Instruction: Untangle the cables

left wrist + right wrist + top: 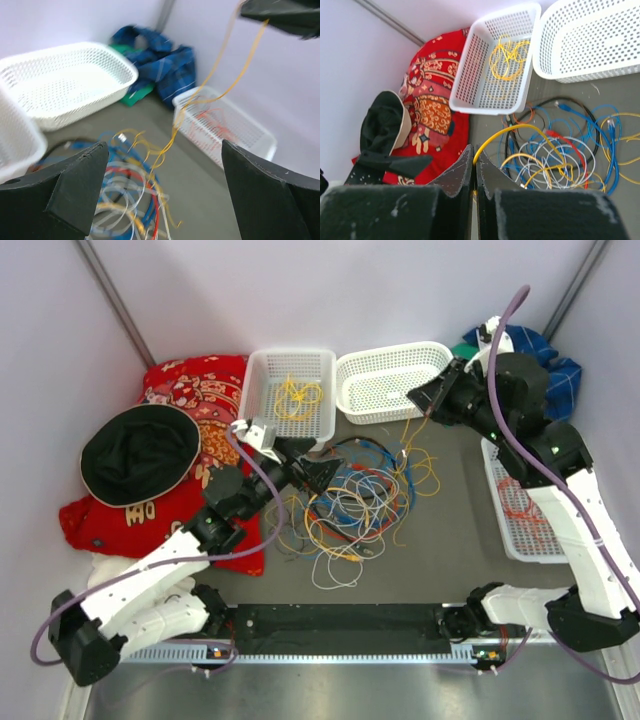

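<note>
Handling cables [355, 505]: light, limp, loops snag neighbours; heap lies central on tabletop [450, 550]. Your right hand [474, 150] pinched shut on yellow cable [520, 131]. Your left hand [318, 472] spread wide, empty, above heap. Grip single strand near free end; pull slowly.

Cables [350, 505]: tangled heap of yellow, blue, white, red, black loops on desk [440, 550] centre. One yellow strand [510, 129] raised, arcing above heap.

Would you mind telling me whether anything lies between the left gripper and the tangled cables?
Nothing visible does: the left gripper hangs open directly at the cables, with no other object between them.
</note>
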Robot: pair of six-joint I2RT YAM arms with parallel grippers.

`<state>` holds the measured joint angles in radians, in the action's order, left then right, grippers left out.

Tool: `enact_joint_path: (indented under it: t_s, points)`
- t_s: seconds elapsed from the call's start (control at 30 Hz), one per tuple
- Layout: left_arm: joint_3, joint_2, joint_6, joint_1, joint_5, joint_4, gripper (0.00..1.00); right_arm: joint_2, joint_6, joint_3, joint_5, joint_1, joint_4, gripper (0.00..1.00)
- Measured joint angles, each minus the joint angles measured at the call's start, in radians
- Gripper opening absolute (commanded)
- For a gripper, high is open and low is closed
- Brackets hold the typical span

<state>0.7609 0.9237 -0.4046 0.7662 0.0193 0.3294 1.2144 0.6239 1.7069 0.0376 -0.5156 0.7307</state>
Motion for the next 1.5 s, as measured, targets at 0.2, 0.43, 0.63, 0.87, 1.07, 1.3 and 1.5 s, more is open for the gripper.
enact_joint_path:
  t_s: [0.2,0.43,0.63,0.87,1.07,1.3,1.5]
  points:
    - [-0.003,0.187,0.004,0.002,0.198,0.391,0.98,-0.003,0.013,0.004,-0.031,-0.008,0.078,0.0]
    - [0.071,0.441,-0.038,0.043,0.37,0.65,0.98,-0.005,0.033,0.004,-0.064,-0.015,0.103,0.0]
    - [0.145,0.613,-0.048,0.078,0.428,0.748,0.98,-0.023,0.042,0.004,-0.079,-0.019,0.116,0.0]
    - [0.298,0.797,-0.053,0.081,0.436,0.786,0.94,-0.041,0.062,0.004,-0.098,-0.021,0.131,0.0]
    - [0.409,0.93,-0.048,0.081,0.433,0.785,0.57,-0.061,0.077,0.004,-0.113,-0.026,0.132,0.0]
    - [0.435,0.996,-0.043,0.08,0.428,0.756,0.0,-0.092,0.079,0.003,-0.113,-0.026,0.145,0.13]
    - [0.435,0.962,-0.045,0.07,0.409,0.67,0.0,-0.137,0.066,-0.013,-0.098,-0.026,0.131,0.98]
